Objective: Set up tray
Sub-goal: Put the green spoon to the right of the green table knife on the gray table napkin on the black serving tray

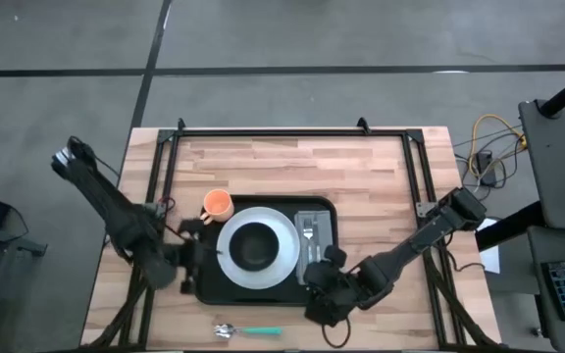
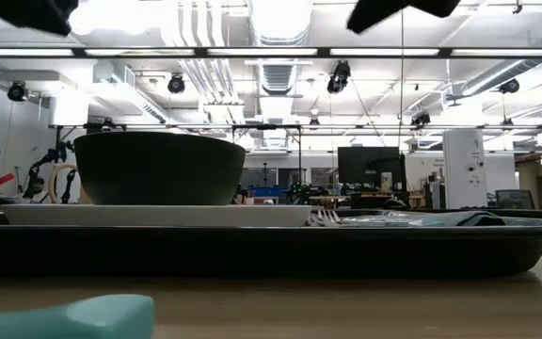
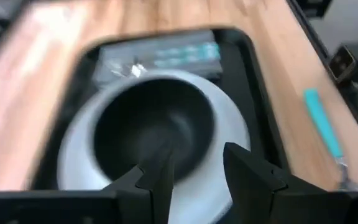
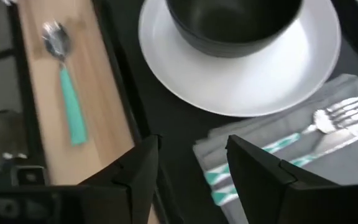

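The tray (image 1: pixel 324 286) lies mid-worktop, and the setup looks mostly done. On it sits a white plate (image 1: pixel 281 257) carrying a dark bowl (image 1: pixel 254 246), which appears empty. Beside the plate, still on the tray, a grey napkin (image 1: pixel 316 221) bears a fork (image 4: pixel 337 111).

An orange cup (image 1: pixel 218 204) sits in the tray's far-left corner; off the tray remains a teal-handled spoon (image 1: pixel 248 331) along its near edge.

The right gripper (image 4: pixel 188 171) hovers over the tray's near-right corner, jaws parted, holding nothing. The left gripper (image 3: pixel 194 173) is at the tray's left edge, jaws partly open and empty.

Spoon (image 2: pixel 64 318) cut off — tray (image 3: pixel 253 74) blurred.
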### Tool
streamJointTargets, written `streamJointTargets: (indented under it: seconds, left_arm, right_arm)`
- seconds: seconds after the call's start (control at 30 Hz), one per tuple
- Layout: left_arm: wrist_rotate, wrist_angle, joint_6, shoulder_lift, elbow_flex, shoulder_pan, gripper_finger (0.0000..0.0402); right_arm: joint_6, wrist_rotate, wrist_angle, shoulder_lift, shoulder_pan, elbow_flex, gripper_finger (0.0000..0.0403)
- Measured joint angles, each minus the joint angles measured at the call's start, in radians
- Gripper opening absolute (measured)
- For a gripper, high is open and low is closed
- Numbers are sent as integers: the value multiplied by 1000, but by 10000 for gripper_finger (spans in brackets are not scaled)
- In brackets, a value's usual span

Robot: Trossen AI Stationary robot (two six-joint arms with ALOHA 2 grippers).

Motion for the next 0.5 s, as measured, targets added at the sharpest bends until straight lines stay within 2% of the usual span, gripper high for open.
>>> streamJointTargets:
  seconds: [0.17, 0.5]
  left_arm:
    - [18, 20, -131, 210, 105, -18, 120]
    - [6, -15, -299, 655, 455, -32, 120]
  right_arm:
    - [-32, -3, -85, 1, 30, -1, 187]
    - [-79, -6, -300, 1, 47, 0, 207]
